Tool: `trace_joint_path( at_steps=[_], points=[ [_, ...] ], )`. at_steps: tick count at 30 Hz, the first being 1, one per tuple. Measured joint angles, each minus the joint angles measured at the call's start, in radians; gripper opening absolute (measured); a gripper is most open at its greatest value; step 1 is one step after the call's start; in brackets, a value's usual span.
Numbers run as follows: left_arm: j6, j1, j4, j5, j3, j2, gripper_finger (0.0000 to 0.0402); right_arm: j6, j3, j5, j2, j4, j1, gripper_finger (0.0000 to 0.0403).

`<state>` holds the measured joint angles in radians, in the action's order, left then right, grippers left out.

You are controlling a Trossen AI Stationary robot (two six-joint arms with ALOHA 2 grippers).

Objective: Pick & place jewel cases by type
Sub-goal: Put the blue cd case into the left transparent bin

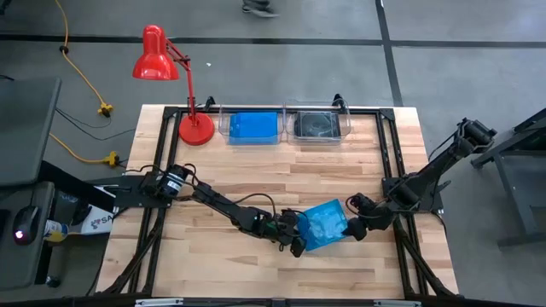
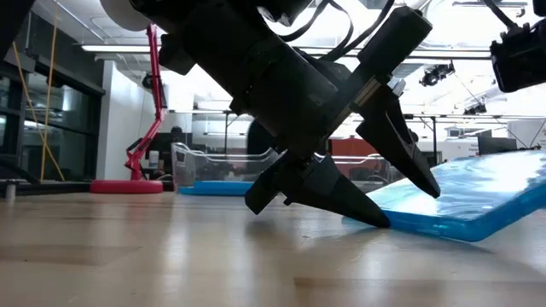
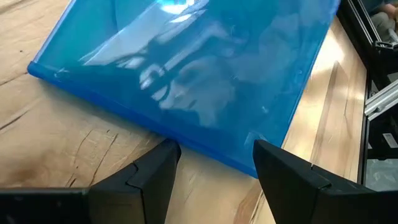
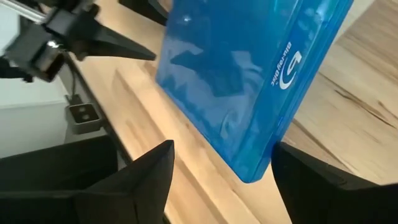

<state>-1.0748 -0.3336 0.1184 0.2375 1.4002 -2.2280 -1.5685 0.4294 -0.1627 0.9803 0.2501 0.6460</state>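
A bright blue jewel case point(image 1: 324, 223) lies tilted near the table's front. Its edge toward the left arm rests on the table point(image 2: 408, 223), and its other end is raised point(image 2: 512, 175). My left gripper point(image 1: 296, 235) is open at the low edge. In the low view one finger sits at table level and the other stands above the case's top face. My right gripper point(image 1: 353, 225) is open at the raised end, with a corner of the case point(image 4: 255, 171) between its fingers. Blue cases point(image 1: 253, 126) and dark cases point(image 1: 317, 125) lie in two clear bins at the far edge. My left gripper's lower fingertip point(image 2: 375, 217) is on the table, against the case's low edge point(image 3: 205, 146). It comes in at a steep slant from the table's left. The upper finger point(image 2: 414, 166) stands over the top face, apart from it. My right gripper has the raised corner beside one finger point(image 4: 298, 168). Whether it touches, I cannot tell.
A red desk lamp point(image 1: 194, 128) stands at the far left, beside the bin of blue cases. The black frame rails point(image 1: 388, 153) run along the table's sides. Bare wood point(image 1: 281, 175) lies between the bins and the grippers.
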Motion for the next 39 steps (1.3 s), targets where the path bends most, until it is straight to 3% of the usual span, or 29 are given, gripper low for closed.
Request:
trace_joint_path(
  at_steps=[9,18,32,39],
  points=[
    [0.000,0.000,0.001,0.000,0.000,0.000,0.0214,0.045,0.005,-0.008,-0.078,-0.031,0.001,0.0243],
    [0.013,0.000,0.025,-0.003,0.003,-0.001,0.0214,0.067,0.004,-0.111,-0.137,-0.057,0.008,0.0243],
    [0.020,0.000,0.017,0.003,0.002,-0.001,0.0214,0.049,0.002,-0.057,0.041,-0.057,-0.066,0.0241],
    [0.025,0.000,0.016,0.003,0.002,-0.001,0.0214,0.050,0.000,-0.078,0.066,-0.069,-0.071,0.0194]
  ],
)
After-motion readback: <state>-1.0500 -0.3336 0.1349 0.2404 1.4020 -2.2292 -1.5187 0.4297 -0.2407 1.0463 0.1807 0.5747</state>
